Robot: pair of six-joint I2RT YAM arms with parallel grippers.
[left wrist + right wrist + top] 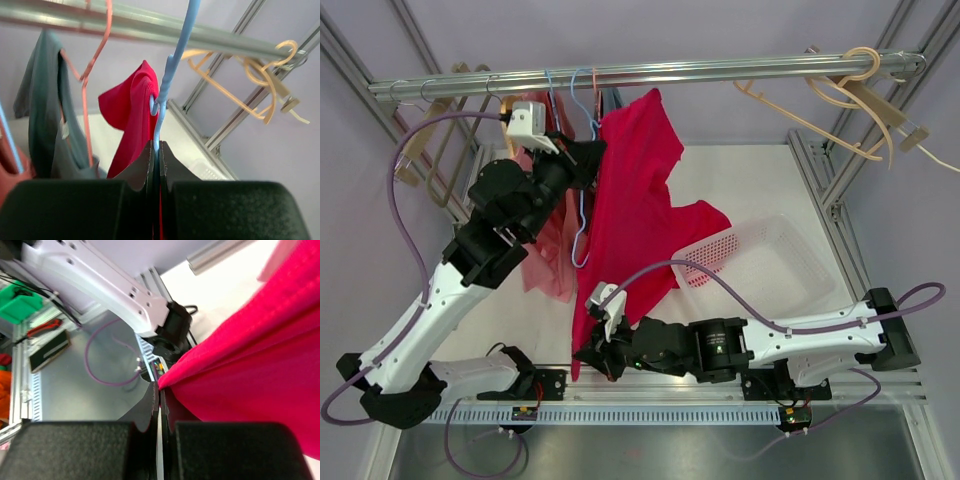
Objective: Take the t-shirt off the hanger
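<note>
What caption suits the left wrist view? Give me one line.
Left gripper shut on the blue hanger, red t-shirt bunched at its neck, under the rail.

Metal rail [650, 72] carrying beige hangers [850, 95] at right, grey garment [45, 115] and pink garment [545, 260] left of centre; white mesh basket [775, 275] on desk [750, 180].

the red t-shirt [630, 200] is soft matt cloth, the blue hanger [170, 75] smooth plastic, the rail [720, 70] shiny metal.
</note>
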